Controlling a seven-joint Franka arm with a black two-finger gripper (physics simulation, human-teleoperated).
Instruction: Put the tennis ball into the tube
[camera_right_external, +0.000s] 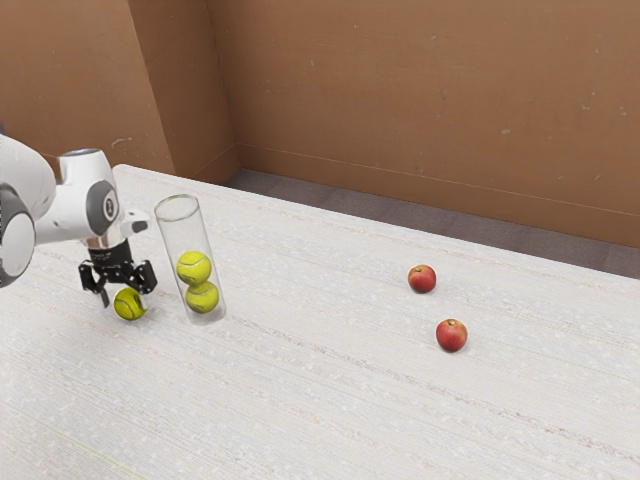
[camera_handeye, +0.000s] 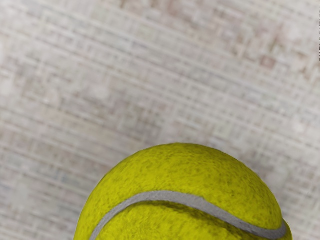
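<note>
Exterior view: gripper (camera_right_external: 127, 294) spread, fingers to either side of the tennis ball (camera_right_external: 129, 305) on the table (camera_right_external: 300, 400). Clear tube (camera_right_external: 187, 235) near it, holding two stacked balls (camera_right_external: 194, 267). Two apples (camera_right_external: 422, 279) well apart.

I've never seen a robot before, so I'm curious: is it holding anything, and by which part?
Nothing looks held: the black tool is open over the tennis ball outside the tube, with a gap beside one finger.
</note>
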